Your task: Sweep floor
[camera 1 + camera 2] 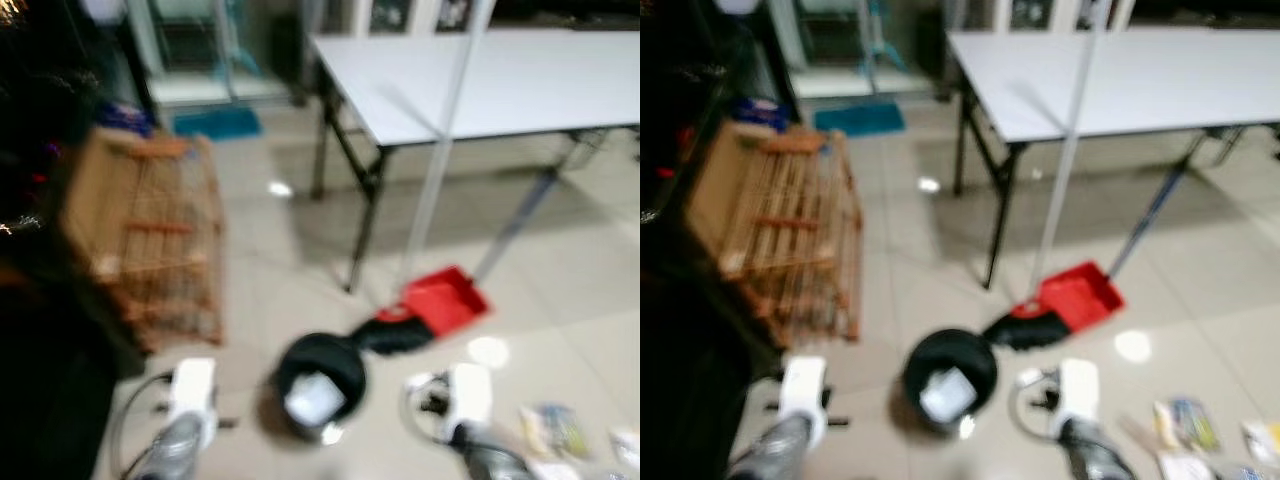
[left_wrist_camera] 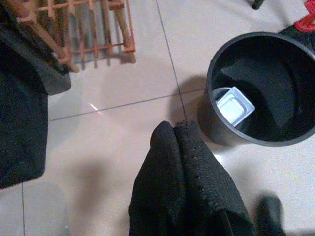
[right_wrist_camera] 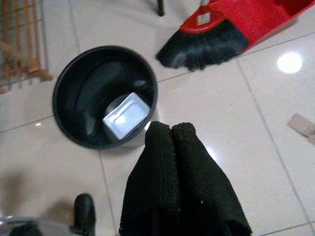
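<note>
A: Broom (image 1: 395, 335) lies at 1 o'clock from the black bin (image 1: 320, 385), its bristles against the red dustpan (image 1: 445, 300).

B: Grippers?

A: Left gripper (image 2: 174, 130) and right gripper (image 3: 170, 130) both pinched closed, holding nothing, hovering over tile.

B: Risk?

A: Reaching past could tip the bin, and litter (image 1: 550, 430) at 4 o'clock may get trodden.

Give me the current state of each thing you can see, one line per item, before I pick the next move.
Left pincer: shut, empty, above the floor beside the bin.
Right pincer: shut, empty, above the floor to the right of the bin.
Bin: upright, open-topped, a white container inside.
Broom: unheld, bristles on the floor against the dustpan.
Dustpan: on the floor, unheld.
Litter: scattered, unswept.
</note>
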Available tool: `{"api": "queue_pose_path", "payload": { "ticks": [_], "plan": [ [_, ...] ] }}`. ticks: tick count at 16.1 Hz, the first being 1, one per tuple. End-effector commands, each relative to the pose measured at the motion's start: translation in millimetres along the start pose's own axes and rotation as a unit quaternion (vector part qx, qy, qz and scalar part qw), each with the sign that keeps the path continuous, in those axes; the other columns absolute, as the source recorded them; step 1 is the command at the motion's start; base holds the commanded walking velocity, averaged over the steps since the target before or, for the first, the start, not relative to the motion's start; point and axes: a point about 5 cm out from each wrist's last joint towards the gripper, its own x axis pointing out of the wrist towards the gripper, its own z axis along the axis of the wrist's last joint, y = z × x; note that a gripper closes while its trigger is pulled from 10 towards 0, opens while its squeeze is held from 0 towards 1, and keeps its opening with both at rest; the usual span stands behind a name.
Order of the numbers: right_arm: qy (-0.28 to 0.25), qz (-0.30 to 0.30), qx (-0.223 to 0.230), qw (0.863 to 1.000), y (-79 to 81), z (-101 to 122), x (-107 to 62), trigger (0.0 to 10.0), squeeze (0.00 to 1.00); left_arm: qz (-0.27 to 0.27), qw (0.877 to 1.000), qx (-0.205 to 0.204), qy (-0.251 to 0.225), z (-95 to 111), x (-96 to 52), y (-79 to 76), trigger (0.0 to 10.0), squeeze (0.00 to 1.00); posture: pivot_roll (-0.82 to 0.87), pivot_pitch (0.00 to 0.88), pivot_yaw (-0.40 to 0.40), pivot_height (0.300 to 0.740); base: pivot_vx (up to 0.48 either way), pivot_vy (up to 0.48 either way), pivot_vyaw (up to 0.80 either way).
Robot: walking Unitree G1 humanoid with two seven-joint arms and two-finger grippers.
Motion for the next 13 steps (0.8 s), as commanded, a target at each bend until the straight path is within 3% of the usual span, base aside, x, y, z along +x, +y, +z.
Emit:
{"api": "queue_pose_path", "payload": {
  "ticks": [1,9,13],
  "plan": [
    [-0.002,-0.008,-0.01,1.0,-6.8,1.7,-1.3,10.0,0.0,-0.006,1.0,0.002,0.0,1.1,0.7,-4.9,10.0,0.0,0.01,0.017,-0.01,0.74,0.0,-0.352,0.8],
    [0.0,-0.005,-0.003,1.0,-6.4,1.0,-1.3,10.0,0.0,-0.007,1.0,0.001,-0.001,1.2,0.7,-5.3,10.0,0.0,0.0,0.02,-0.012,0.74,0.0,-0.353,0.08],
    [-0.001,-0.003,0.001,1.0,-6.3,0.8,-1.4,10.0,0.0,-0.005,1.0,-0.004,-0.003,1.6,0.7,-5.3,10.0,0.0,0.0,0.021,-0.01,0.74,0.0,0.0,0.0]
  ]
}}
